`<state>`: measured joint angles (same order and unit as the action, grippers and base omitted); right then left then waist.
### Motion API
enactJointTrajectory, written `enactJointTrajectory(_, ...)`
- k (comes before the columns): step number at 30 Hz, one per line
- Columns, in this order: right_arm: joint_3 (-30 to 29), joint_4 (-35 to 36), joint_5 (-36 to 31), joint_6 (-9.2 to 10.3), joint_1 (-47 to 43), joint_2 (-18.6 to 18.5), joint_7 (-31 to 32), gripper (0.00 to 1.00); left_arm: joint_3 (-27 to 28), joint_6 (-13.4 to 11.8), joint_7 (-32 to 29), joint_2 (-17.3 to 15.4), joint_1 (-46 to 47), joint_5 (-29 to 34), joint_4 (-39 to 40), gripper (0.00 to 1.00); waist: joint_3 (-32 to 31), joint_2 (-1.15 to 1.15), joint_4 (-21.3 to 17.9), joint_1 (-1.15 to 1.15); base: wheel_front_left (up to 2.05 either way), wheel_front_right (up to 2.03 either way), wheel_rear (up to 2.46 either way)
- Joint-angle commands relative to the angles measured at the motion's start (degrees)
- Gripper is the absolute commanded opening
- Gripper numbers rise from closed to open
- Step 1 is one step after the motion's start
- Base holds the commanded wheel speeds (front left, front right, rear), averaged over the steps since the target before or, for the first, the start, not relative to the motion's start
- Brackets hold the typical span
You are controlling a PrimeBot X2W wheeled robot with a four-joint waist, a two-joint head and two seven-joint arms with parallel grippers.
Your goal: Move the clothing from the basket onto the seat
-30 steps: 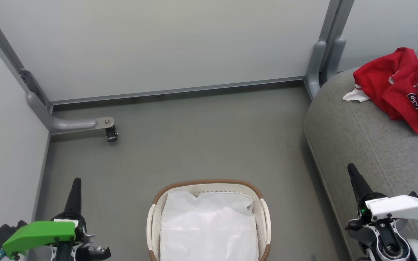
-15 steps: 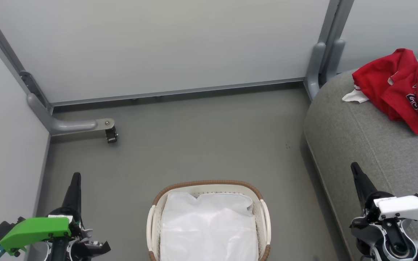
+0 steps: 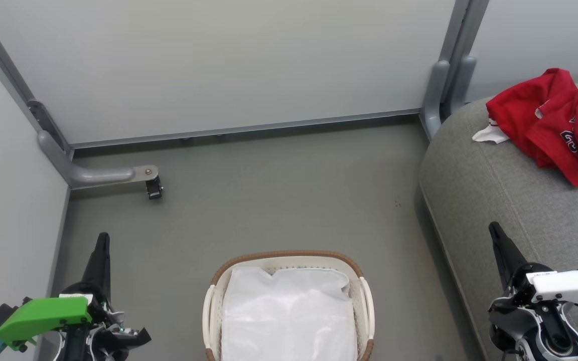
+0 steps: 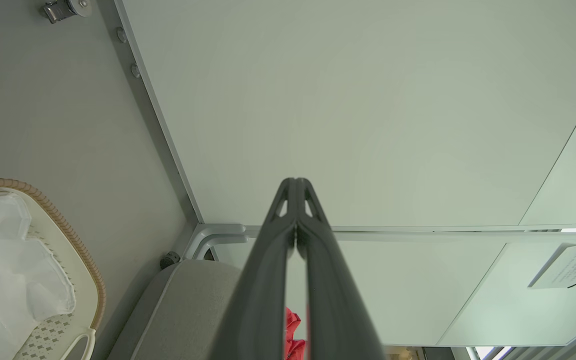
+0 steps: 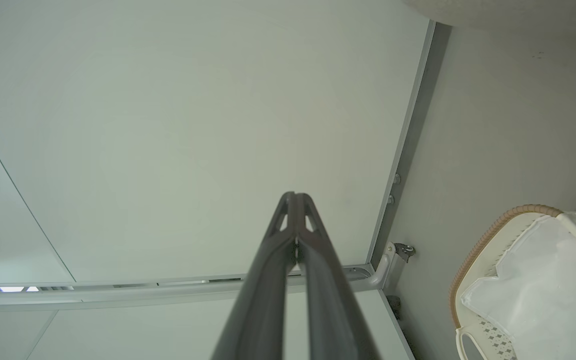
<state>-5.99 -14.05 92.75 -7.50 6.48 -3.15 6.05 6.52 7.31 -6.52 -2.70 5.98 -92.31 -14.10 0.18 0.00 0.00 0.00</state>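
Note:
Red clothing (image 3: 552, 123) with white trim lies bunched on the grey seat (image 3: 499, 200) at the right. The white basket (image 3: 289, 256) with a brown rim stands on the floor at bottom centre, holding only its white liner. My left gripper (image 3: 102, 239) is shut at the lower left, well left of the basket, nothing in it. Over the seat's edge at the lower right, my right gripper (image 3: 494, 228) is shut and empty too. In the left wrist view the shut fingertips (image 4: 295, 182) meet, with the basket (image 4: 63, 225) at left and a sliver of clothing (image 4: 293, 330). The right wrist view shows touching fingertips (image 5: 295, 196) and the basket (image 5: 488, 235).
Pale partition panels wall in the grey floor at the back and left. A grey support foot with a caster (image 3: 153, 188) juts onto the floor at the left. Another grey post foot (image 3: 437, 95) stands by the seat's far corner.
Both grippers stay shut. The left gripper's tip has crept up the picture, its green body rising too; the right gripper has drifted slightly right. The picture itself has shifted a little.

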Motion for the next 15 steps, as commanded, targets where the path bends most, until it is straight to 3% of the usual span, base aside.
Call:
enactJointTrajectory(1, -0.15, 0.24, 0.21, 0.02, -0.69, -0.3, 0.26, 0.0, 0.13, 0.35, -0.24, -0.33, 0.54, -0.18, 0.11, 0.0, 0.0, 0.0, 0.0, 0.0, 0.0, 0.0, 0.0)
enactJointTrajectory(15, -0.25, 0.22, 0.05, 0.02, -0.67, -0.19, 0.36, 0.0, 0.12, 0.35, -0.22, -0.33, 0.54, -0.19, 0.11, 0.0, 0.0, 0.0, 0.0, 0.0, 0.0, 0.0, 0.0)
